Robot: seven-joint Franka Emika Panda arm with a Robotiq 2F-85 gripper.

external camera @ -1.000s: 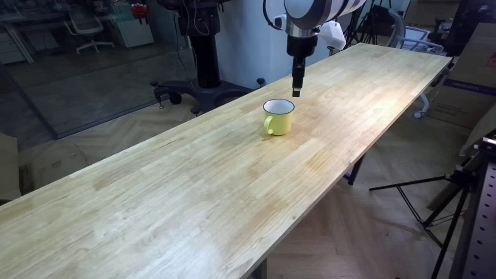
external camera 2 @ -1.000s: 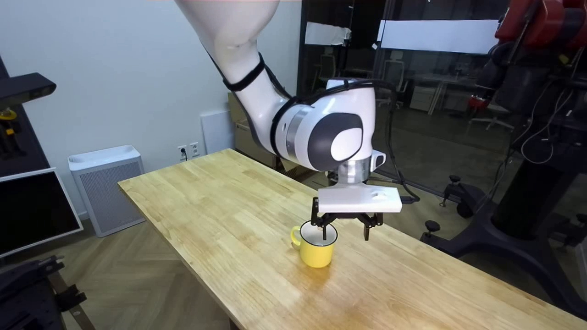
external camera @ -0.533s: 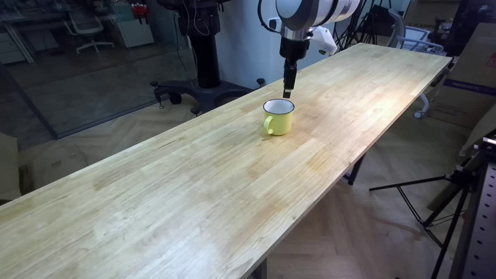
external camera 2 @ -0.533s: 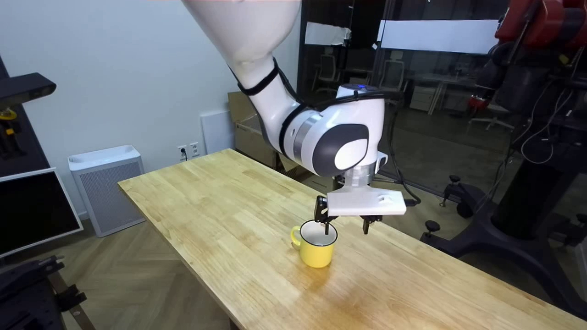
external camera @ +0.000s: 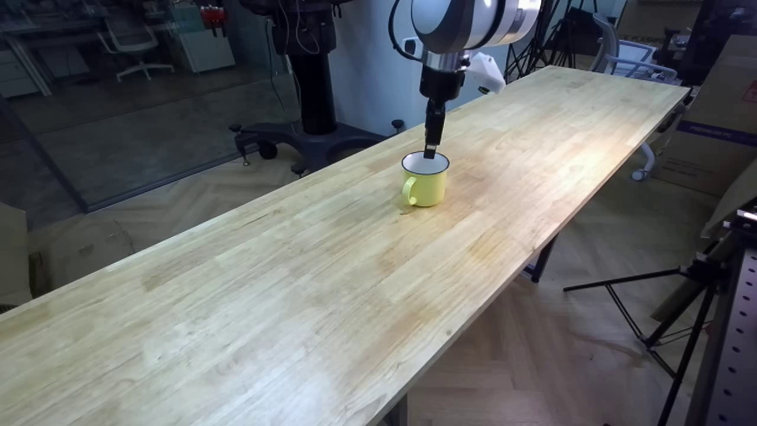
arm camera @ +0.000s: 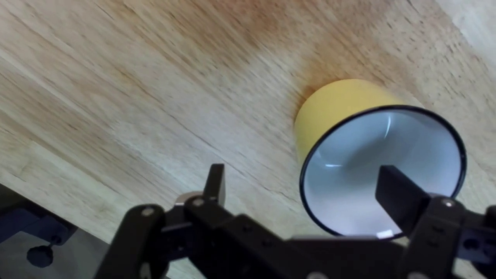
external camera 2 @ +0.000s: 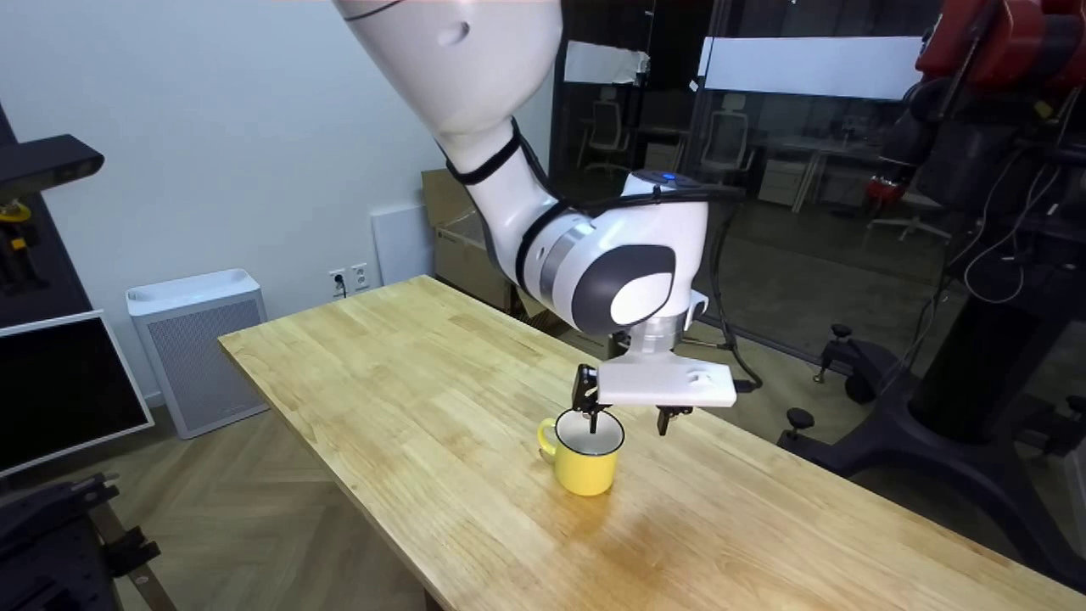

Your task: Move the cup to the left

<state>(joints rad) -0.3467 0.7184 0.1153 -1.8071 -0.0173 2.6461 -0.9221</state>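
The cup is a yellow mug with a black rim and white inside. It stands upright on the wooden table, and it also shows in an exterior view and the wrist view. Its handle shows in both exterior views but is out of sight in the wrist view. My gripper is open and empty. In the wrist view, one finger of the gripper is over the mug's opening and the other is outside, over bare wood. I cannot tell whether the fingertip is below the rim.
A dark wheeled stand is beside the table's long edge, and its base also shows in an exterior view. A black tripod stands on the floor along the opposite edge. A white box-shaped appliance stands by the wall.
My gripper has shifted over the mug and come slightly lower, so one finger is now over its opening. The mug has not moved.
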